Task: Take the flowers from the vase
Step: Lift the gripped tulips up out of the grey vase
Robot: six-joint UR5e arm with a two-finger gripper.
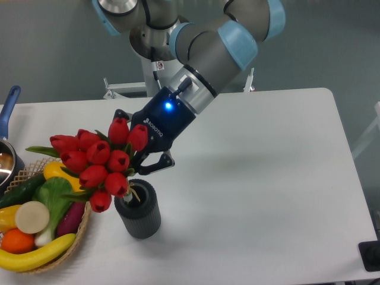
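Ribbing runs in fine lines up and down the dark grey cylindrical vase (138,209). Above its round mouth, the flowers (97,164), glossy red buds on green stems, lean toward the wicker basket (83,227). The gripper (144,167) is clamped on the flowers well above the vase; buds partly hide its fingers.

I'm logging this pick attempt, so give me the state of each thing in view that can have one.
flowers: held by the gripper, tilted left, stems' lower ends at the vase's mouth.
vase: upright on the table, mouth open, not gripped.
gripper: shut on the flowers well above the vase.
wicker basket: on the table's left edge, full of fruit and vegetables.
pot: at the left edge, mostly cut off; contents cannot be told.
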